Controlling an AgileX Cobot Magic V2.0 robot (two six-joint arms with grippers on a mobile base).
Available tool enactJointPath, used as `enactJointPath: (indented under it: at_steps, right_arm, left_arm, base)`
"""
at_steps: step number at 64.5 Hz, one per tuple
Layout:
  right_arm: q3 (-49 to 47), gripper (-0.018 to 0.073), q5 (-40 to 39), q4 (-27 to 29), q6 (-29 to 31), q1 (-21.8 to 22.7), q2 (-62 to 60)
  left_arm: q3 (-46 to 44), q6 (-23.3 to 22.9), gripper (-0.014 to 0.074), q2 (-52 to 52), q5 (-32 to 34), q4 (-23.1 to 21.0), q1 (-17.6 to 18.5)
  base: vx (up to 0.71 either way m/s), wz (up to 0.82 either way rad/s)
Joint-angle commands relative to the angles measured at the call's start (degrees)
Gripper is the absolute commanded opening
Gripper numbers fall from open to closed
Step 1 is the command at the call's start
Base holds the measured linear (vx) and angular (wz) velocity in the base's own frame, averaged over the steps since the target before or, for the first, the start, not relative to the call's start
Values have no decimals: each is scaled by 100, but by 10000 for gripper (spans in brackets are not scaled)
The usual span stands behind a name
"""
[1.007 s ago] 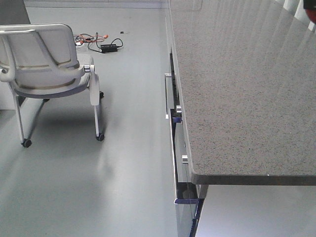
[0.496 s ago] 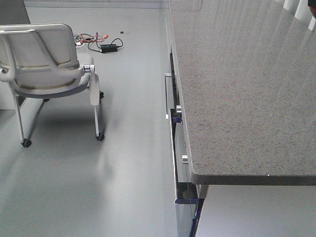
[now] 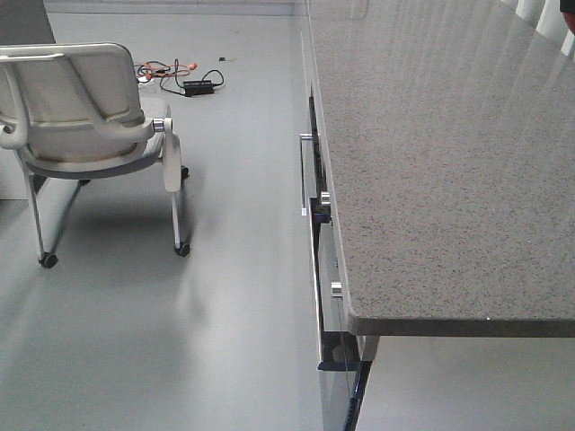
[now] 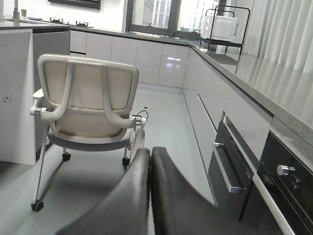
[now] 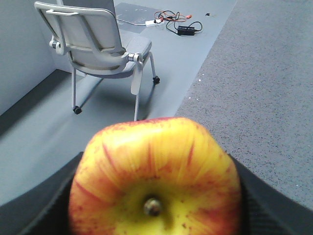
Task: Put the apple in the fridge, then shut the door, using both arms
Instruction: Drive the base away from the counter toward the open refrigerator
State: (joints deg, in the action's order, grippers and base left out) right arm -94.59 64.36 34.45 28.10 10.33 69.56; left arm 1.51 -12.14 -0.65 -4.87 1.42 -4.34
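Carrying calls for a steady squeeze: right pincer [image 5: 155,196] pinches the apple [image 5: 155,166] near the desk [image 5: 264,73], left pincer [image 4: 150,161] pressed together and empty, fridge not in view.

Front cam sits high and looks down at the floor, chair [image 3: 90,117] on the left, counter [image 3: 449,180] to the chair's right. Left wrist cam is low, facing the chair's back from pretty close, over the left gripper [image 4: 150,152]. Right wrist cam peers over the apple [image 5: 155,176], which is right at the lens, with the chair farther off. All three catch the chair and counter.
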Motion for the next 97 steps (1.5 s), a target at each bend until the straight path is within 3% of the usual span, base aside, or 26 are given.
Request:
enactJointPath:
  at_steps: [1, 47, 97]
  right_arm:
    - [-169, 13, -377, 224, 70, 34, -108]
    - [-169, 13, -391, 224, 70, 34, -108]
    - [-169, 13, -374, 224, 51, 34, -108]
  left_arm:
    - [159, -20, -6, -79, 419, -8, 34]
    - [159, -20, -6, -79, 419, -8, 34]
    - [159, -20, -6, -79, 419, -8, 34]
  base:
    - [0, 0]
    - [-1, 10]
    - [1, 53]
